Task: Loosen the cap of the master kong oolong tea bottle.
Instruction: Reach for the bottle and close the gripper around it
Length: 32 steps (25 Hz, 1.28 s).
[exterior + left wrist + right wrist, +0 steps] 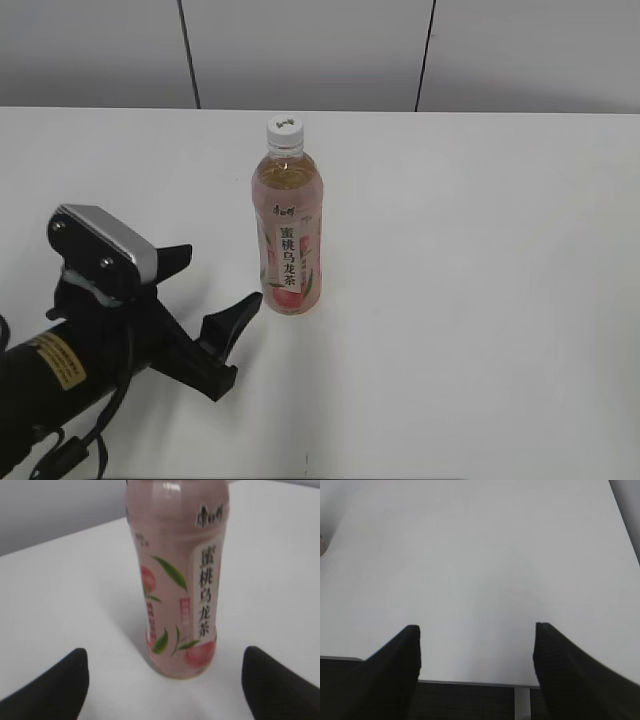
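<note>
With both grippers spread wide, the left gripper [218,290] should clamp the master kong oolong tea bottle [287,222], upright near the bench's middle, low and squarely, leaving the cap [284,127] free for the right gripper [476,652].

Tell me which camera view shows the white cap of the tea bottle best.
The exterior view: the cap sits whole and sharp on top of the upright bottle. The left wrist view shows only the bottle's labelled body, cut off below the cap. The right wrist view shows no cap.

Bottle [288,225] upright, free all round; left pincer [218,280] gaping beside its base.
</note>
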Available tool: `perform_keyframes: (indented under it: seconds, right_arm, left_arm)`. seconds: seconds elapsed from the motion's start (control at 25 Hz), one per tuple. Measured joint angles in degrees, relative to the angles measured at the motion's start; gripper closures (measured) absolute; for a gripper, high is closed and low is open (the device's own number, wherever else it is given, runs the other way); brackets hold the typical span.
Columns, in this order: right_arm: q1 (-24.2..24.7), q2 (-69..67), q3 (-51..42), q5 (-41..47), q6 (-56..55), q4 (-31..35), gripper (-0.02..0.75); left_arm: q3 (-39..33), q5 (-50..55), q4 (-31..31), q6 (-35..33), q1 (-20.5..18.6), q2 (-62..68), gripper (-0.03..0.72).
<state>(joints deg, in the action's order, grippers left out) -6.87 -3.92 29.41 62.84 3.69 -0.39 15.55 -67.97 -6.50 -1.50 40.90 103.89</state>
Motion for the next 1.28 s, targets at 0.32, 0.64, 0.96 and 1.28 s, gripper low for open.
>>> perform_keyframes:
  seconds: [0.32, 0.64, 0.96, 1.28]
  right_arm:
    - [0.00, 0.00, 0.00, 0.00, 0.00, 0.00, 0.204]
    - [0.00, 0.00, 0.00, 0.00, 0.00, 0.00, 0.204]
    - [0.00, 0.00, 0.00, 0.00, 0.00, 0.00, 0.204]
    - [0.00, 0.00, 0.00, 0.00, 0.00, 0.05, 0.204]
  left_arm:
    - [8.47, -0.27, 4.01, 0.64, 0.00, 8.28, 0.110]
    - [15.57, -0.68, 3.60, 0.64, -1.12, 9.53, 0.109]
    - [21.15, 0.26, 8.90, 3.35, -3.99, 12.55, 0.107]
    - [23.85, 1.55, 11.95, 3.68, -4.06, 13.50, 0.277]
